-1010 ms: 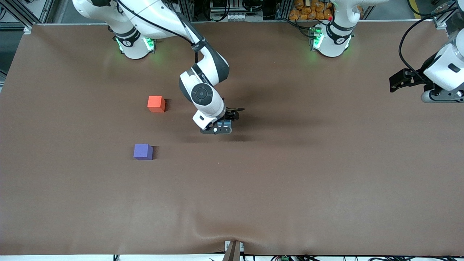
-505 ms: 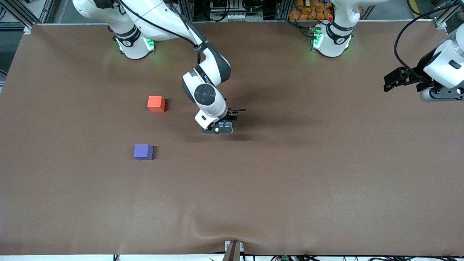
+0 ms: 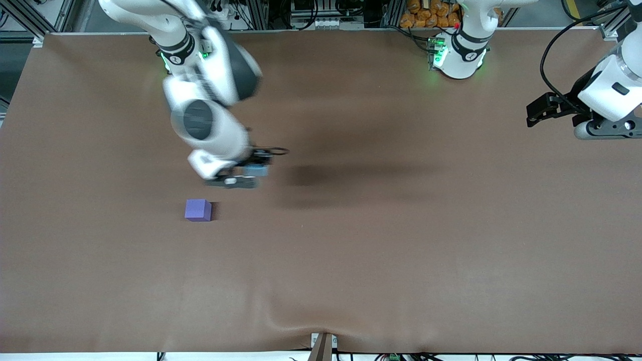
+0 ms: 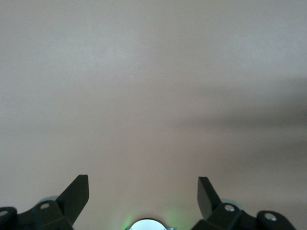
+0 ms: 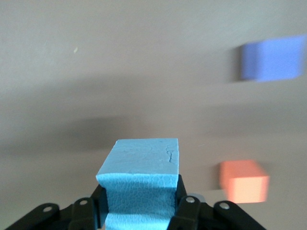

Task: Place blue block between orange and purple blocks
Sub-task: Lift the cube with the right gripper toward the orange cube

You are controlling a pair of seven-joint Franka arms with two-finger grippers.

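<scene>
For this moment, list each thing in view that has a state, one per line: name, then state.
blue block: held off the table, clamped in the right gripper.
right gripper: shut on the blue block, over the table beside the purple block.
purple block: resting on the table, untouched.
orange block: resting on the table, untouched; hidden by the right arm in the front view.
left gripper: open, empty, waiting over the left arm's end of the table.
</scene>
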